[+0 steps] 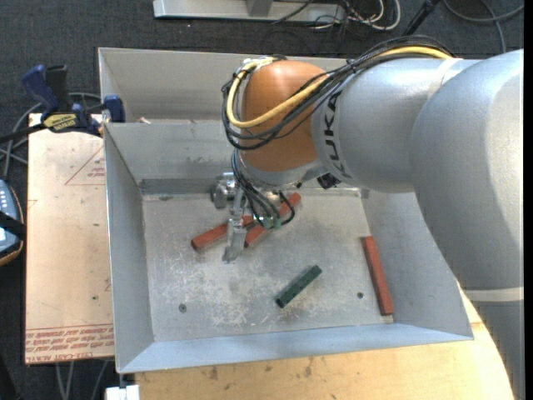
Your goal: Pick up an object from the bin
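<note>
A single camera hangs above me, tipped slightly, looking down into the grey sheet-metal bin [125,223] from its 6 o'clock side toward 12. It sits close: the bin spans most of the frame, with dark carpet floor [125,15] beyond. My silver arm [416,115] and orange wrist cover [279,98] enter from 3 o'clock.

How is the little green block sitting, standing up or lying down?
Lying down. The dark green block rests with its long side flat on the bin floor, slanted, clear of the gripper.
</note>
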`<state>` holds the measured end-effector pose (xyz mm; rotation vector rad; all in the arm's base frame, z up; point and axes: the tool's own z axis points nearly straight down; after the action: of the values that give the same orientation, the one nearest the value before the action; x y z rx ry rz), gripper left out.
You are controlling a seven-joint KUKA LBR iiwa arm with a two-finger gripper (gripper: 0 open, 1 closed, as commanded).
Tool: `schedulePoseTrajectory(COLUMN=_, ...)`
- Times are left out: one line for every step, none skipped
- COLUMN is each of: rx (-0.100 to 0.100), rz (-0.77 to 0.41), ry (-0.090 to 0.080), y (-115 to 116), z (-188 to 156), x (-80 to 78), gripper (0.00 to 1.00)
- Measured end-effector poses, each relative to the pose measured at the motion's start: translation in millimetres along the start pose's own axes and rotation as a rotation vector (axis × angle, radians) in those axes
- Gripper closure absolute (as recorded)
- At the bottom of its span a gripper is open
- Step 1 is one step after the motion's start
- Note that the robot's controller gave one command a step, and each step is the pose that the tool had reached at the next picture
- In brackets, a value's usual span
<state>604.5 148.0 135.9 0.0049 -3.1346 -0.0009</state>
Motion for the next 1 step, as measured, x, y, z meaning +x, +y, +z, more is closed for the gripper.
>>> schedulePoseTrajectory(rx=0.0, rz=0.054, ry=-0.002, y=-8.4, z=70.4, x=-17.0, gripper=0.0)
